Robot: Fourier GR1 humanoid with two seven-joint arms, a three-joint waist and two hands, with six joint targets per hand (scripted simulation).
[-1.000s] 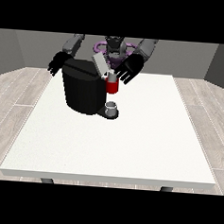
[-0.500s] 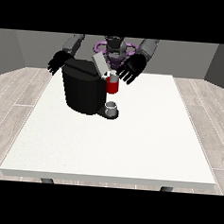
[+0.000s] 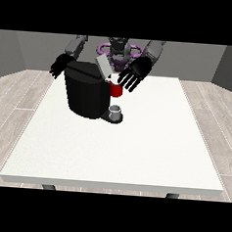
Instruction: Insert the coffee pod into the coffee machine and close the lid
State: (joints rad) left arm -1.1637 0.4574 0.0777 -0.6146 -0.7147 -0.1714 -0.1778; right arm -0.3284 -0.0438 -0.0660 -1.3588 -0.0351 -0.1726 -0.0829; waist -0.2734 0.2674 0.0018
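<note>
A black coffee machine (image 3: 85, 93) stands on the white table (image 3: 115, 147) towards its far left. Its grey lid (image 3: 102, 66) is tilted up and open. The machine's red head (image 3: 116, 89) shows a white round top, and I cannot tell whether the coffee pod lies in it. A small grey cup (image 3: 116, 111) sits on the base below. The hand at the view's right (image 3: 134, 74) hovers just right of the lid and above the red head, fingers spread and straight. The hand at the view's left (image 3: 59, 66) hangs behind the machine's left corner, fingers relaxed.
The table's far edge runs just behind the machine, close to the robot's torso (image 3: 119, 52). A wide stretch of white table top lies in front of and to the right of the machine.
The hand at the view's right has drifted slightly down and left, closer to the lid. The machine, lid and cup stand as before.
</note>
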